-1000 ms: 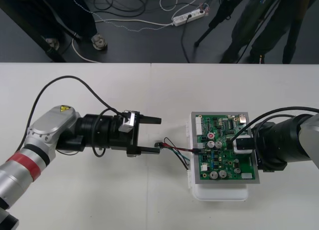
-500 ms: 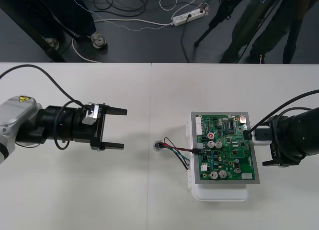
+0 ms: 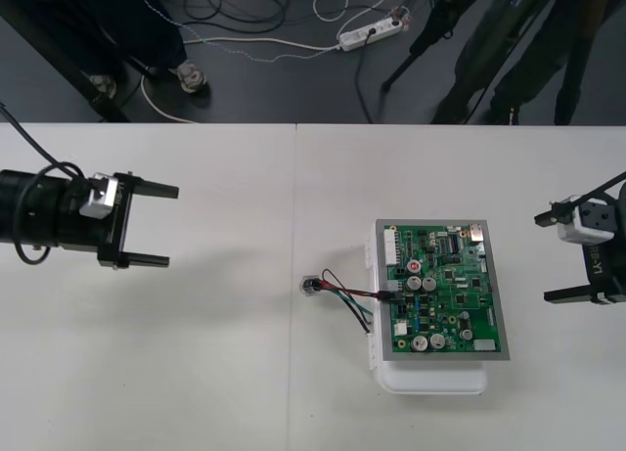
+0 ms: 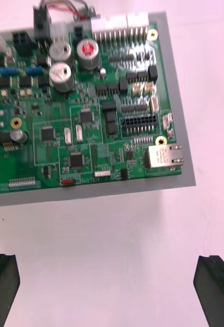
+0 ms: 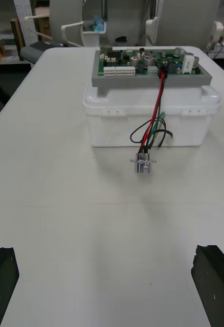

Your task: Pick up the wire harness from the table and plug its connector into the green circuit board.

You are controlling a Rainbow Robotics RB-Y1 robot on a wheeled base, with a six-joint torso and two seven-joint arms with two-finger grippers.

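A: Where did your grippers go?
B: Both backed off. Your left gripper (image 3: 173, 226) is spread wide at far left, and your right gripper (image 3: 541, 257) is spread too, right of the green board (image 3: 445, 294). The harness (image 3: 344, 296) stays plugged into it, its socket (image 3: 310, 286) lying on the table (image 3: 245, 373).

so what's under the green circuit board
A grey plate, then a white base standing on the table. The base's top and inside are covered by the green circuit board.

The left hand (image 5: 107, 253) holds its fingers (image 5: 2, 278) far apart over the surface (image 5: 66, 214). Beyond them, near the frame's centre, the socket (image 5: 143, 164) lies on the surface just before the base (image 5: 117, 122). The wires (image 5: 155, 115) climb to the plug (image 5: 163, 67) at the board's (image 5: 127, 57) near edge.
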